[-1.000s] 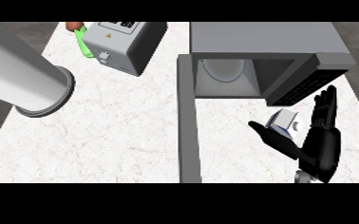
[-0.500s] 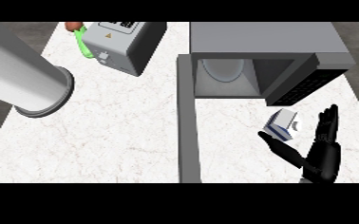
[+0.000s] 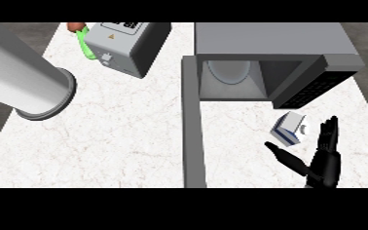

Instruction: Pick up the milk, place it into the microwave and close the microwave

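The white marble counter fills the view, and the things on it go from close to far. Closest, at the lower right, the right hand is wide open, fingers straight up and thumb stuck out to the side, holding nothing. It has slid down and back from where it was a moment ago, so it is now a bit farther from the milk. The little milk carton lies tilted on the counter just above the thumb, not yet picked up. Behind it the microwave stands open, its door swung out toward us. Far left sits a toaster. The left hand is not seen; the grey cylinder at the left is a tall object standing on the counter.
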